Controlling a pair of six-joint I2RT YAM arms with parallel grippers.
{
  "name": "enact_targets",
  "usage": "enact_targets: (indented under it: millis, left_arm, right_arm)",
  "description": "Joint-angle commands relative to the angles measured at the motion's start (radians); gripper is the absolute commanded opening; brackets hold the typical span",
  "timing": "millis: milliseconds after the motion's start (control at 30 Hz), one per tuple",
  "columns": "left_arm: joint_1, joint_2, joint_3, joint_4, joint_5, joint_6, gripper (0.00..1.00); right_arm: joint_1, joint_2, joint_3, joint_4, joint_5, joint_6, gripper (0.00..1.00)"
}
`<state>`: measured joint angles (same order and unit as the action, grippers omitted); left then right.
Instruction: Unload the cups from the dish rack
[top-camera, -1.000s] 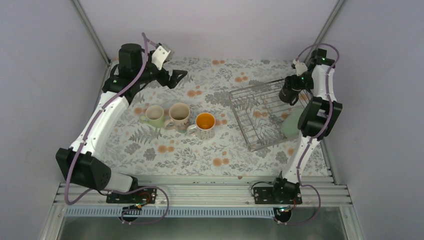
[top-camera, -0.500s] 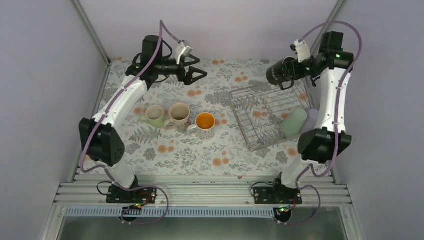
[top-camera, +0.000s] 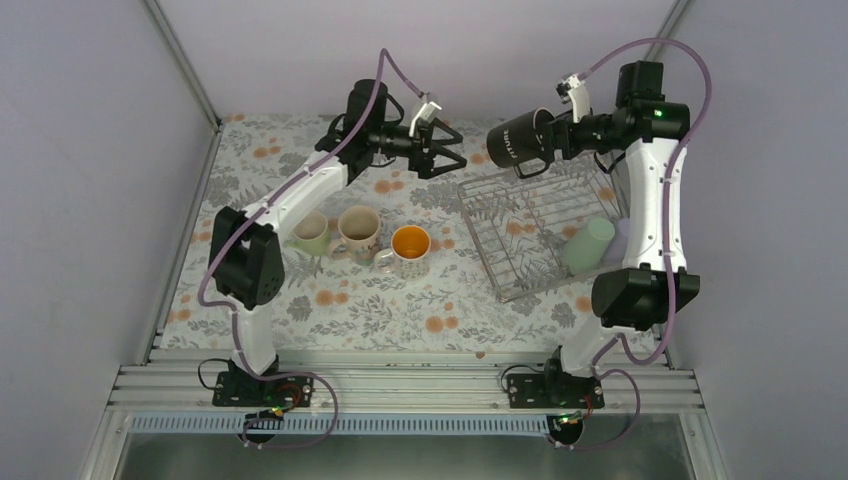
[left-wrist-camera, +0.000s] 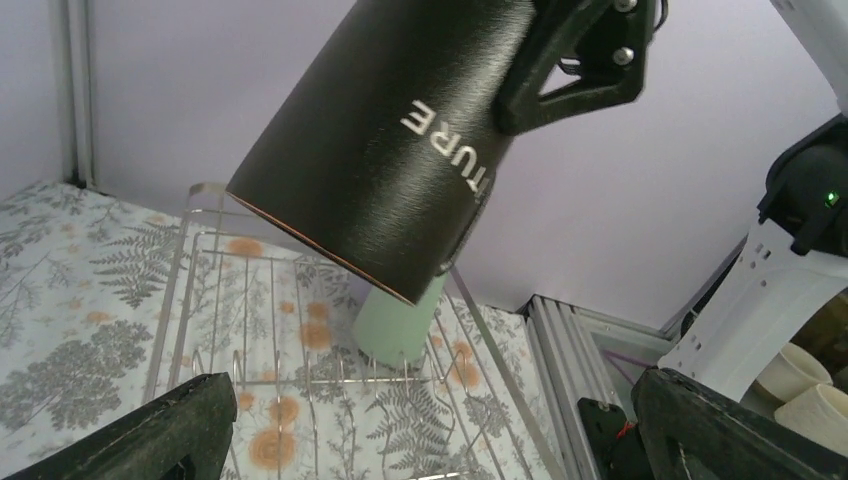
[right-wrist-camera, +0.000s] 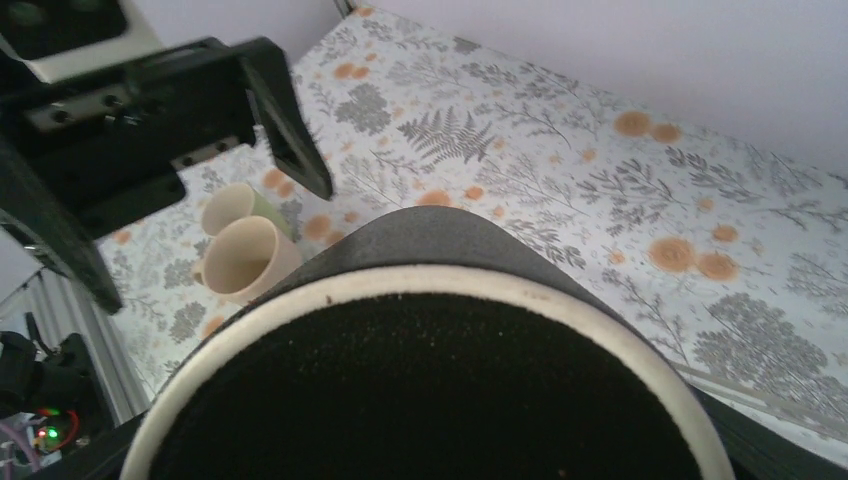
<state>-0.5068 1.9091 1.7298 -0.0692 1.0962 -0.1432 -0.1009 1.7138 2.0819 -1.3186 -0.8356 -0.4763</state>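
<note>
Grey-lilac walls; table under a leaf-and-flower printed cloth (top-camera: 330, 300). Silver wire dish rack (top-camera: 505, 215) on the right side holds a pale green tumbler (top-camera: 588, 245) and, just beside it, a lavender tumbler (top-camera: 622, 236) half hidden by the arm. Right gripper (top-camera: 548, 140), jaws wide, clasps the black mug (top-camera: 520, 145), tipped sideways in the air above the rack's far edge. Left gripper (top-camera: 450, 155), jaws spread with nothing between, faces it, near but apart. On the cloth left of the rack, three mugs stand upright in a row: pale green mug (top-camera: 310, 232), cream patterned mug (top-camera: 358, 232), patterned mug with orange inside (top-camera: 410, 246).
</note>
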Motion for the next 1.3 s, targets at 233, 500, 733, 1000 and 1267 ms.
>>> enact_targets:
  millis: [233,500,733,1000,1267]
  left_arm:
    - [-0.021,0.145,0.14,0.167,0.074,-0.17,1.0]
    - [-0.027,0.201,0.172,0.405,0.138,-0.401,1.0]
    - [-0.031,0.146,0.055,0.738,0.166,-0.666,1.0]
    - [-0.061,0.117,0.039,0.925,0.175,-0.814,0.99]
    - [-0.069,0.091,0.053,0.945,0.16,-0.826,0.88]
  right_arm:
    - [0.006,-0.033,0.03,0.16,-0.3,0.118,0.33]
    - [0.02,-0.08,-0.083,0.317,-0.372,0.217,0.33]
    - [0.022,-0.092,-0.099,0.359,-0.411,0.241,0.33]
    - [0.038,-0.062,-0.108,0.378,-0.459,0.261,0.33]
    - [0.051,-0.062,-0.141,0.404,-0.502,0.276,0.33]
